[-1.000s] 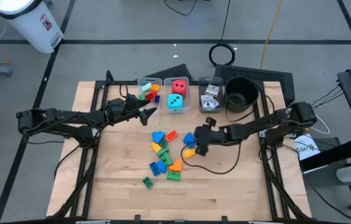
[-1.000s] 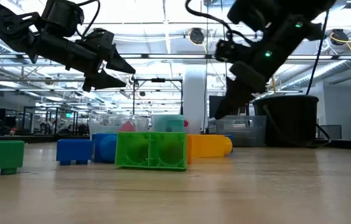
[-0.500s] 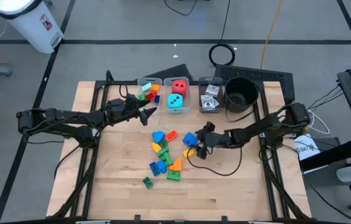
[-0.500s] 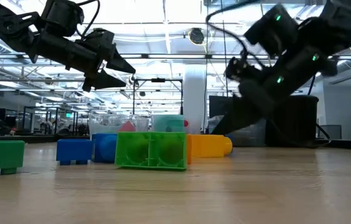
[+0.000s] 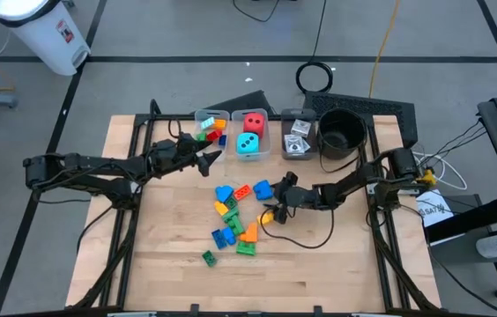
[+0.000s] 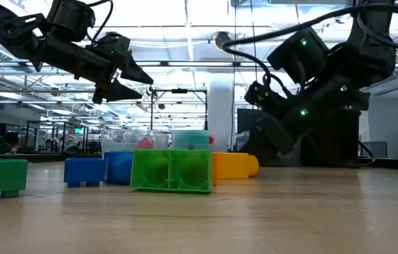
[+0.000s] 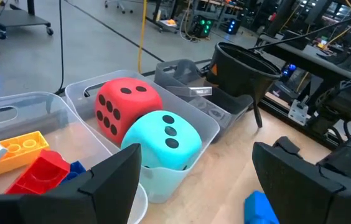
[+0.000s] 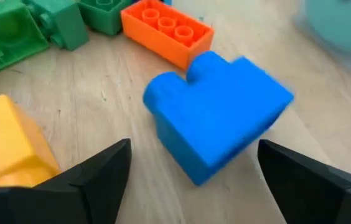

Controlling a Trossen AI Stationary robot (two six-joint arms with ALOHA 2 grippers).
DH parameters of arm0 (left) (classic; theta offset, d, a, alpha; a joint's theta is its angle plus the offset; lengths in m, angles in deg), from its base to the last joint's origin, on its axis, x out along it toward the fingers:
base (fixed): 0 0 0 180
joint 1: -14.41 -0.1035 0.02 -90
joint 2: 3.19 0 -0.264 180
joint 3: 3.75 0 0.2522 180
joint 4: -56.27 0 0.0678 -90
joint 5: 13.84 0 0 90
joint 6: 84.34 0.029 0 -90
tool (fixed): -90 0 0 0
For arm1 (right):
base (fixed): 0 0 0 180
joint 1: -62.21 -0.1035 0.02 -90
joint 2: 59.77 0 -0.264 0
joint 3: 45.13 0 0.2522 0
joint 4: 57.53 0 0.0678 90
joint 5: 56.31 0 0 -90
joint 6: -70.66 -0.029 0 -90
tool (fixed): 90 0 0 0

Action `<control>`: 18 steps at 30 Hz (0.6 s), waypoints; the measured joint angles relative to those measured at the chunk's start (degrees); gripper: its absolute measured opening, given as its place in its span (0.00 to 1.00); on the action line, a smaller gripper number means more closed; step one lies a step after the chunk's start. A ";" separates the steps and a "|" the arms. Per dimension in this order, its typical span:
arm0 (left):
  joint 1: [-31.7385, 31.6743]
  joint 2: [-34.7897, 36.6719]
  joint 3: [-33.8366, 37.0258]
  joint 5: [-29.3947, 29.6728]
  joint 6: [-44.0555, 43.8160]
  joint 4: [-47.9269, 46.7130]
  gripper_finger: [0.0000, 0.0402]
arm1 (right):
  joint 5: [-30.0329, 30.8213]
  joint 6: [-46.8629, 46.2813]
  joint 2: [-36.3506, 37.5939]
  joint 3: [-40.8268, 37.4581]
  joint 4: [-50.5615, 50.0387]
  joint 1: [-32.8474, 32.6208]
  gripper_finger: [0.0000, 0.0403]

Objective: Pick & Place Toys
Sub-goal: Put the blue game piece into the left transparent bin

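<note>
Loose toy bricks (image 5: 233, 220) lie in a cluster mid-table. My right gripper (image 5: 275, 202) is low over the table at the cluster's right side, open. A blue brick (image 8: 219, 121) lies on the wood just ahead of its fingers, clear of both, and a yellow brick (image 8: 4, 143) sits beside one finger. My left gripper (image 5: 211, 160) hangs open in the air near the far bins, nothing between its fingers. In the left wrist view a red die (image 7: 127, 106) and a teal die (image 7: 161, 140) sit in a clear bin (image 7: 208, 127).
Three clear bins stand along the far edge: bricks (image 5: 211, 125), dice (image 5: 250, 132), cards (image 5: 298, 136). A round black pot (image 5: 342, 132) stands to their right. A lone green brick (image 5: 208, 256) lies near the front. The right arm's cable (image 5: 306, 239) loops over the wood.
My right gripper has come down to just above the table and moved a little toward the left, tipping its fingers up nearer to level. The blue brick has shifted slightly toward the far left and shows blurred in the wrist view. My left arm has kept still.
</note>
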 joint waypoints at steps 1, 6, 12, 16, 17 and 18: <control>0.00 0.00 0.00 0.00 0.00 -0.04 0.78 | 0.04 0.10 -0.03 -0.02 0.94 0.00 0.80; 0.00 0.00 0.00 0.00 0.00 -0.05 0.78 | 0.13 -0.42 -0.03 -0.02 4.36 -0.04 0.80; 0.00 0.00 0.00 -0.01 -0.20 -0.10 0.78 | 0.98 -2.86 -0.03 -0.02 4.76 0.00 0.80; 0.00 0.00 0.01 0.00 -0.72 -0.13 0.78 | 9.74 -3.01 -0.03 -0.02 4.74 -0.02 0.80; 0.00 0.00 0.02 0.00 -0.72 -0.13 0.78 | 11.38 -3.02 -0.03 -0.02 4.75 -0.01 0.80; 0.00 0.00 0.01 0.00 -0.72 -0.13 0.78 | 12.38 -3.02 -0.03 -0.02 4.75 0.02 0.80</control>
